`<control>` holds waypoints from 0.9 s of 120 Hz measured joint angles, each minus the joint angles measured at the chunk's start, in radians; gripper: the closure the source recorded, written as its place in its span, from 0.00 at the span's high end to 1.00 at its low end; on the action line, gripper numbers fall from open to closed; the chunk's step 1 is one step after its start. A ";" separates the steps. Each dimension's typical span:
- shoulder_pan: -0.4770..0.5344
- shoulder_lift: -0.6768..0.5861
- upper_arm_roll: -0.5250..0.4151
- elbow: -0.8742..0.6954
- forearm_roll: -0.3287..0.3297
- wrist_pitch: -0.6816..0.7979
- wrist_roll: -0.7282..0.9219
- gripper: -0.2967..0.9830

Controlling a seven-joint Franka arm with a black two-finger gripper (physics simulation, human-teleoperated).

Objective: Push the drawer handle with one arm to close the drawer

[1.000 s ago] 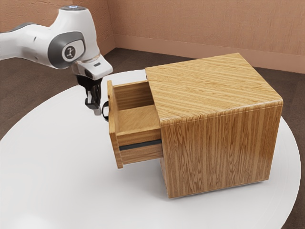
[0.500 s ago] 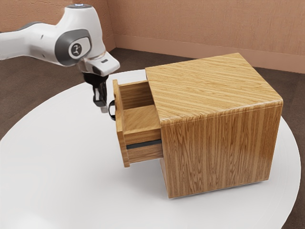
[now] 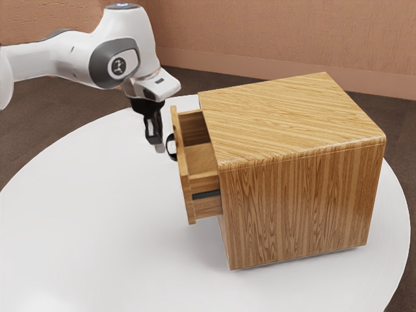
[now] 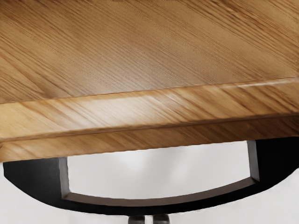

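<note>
On the round white table (image 3: 97,227), a boxy brown wooden cabinet (image 3: 299,208) surrounds the partly open wooden drawer (image 3: 183,182); its curved black handle (image 4: 37,186) stands between drawer front and black two-finger gripper (image 3: 159,149), fingers narrowly spaced.

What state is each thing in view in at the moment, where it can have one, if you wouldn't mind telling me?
Drawer: partly open, its front standing out from the cabinet.
Cabinet: upright on the table.
Handle: attached to the drawer's front.
Claw: pointing down, at the outer side of the handle.
Arm: reaching toward the drawer.
</note>
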 joint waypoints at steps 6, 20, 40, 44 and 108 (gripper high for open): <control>-0.010 0.007 -0.008 0.006 -0.001 0.003 -0.006 0.15; -0.028 0.037 -0.034 0.038 -0.002 0.012 -0.020 0.15; -0.063 0.099 -0.063 0.097 -0.001 0.054 -0.043 0.15; -0.057 0.108 -0.064 0.100 0.000 0.065 -0.049 0.13; 0.007 -0.369 0.028 0.070 0.046 -0.332 -0.060 0.18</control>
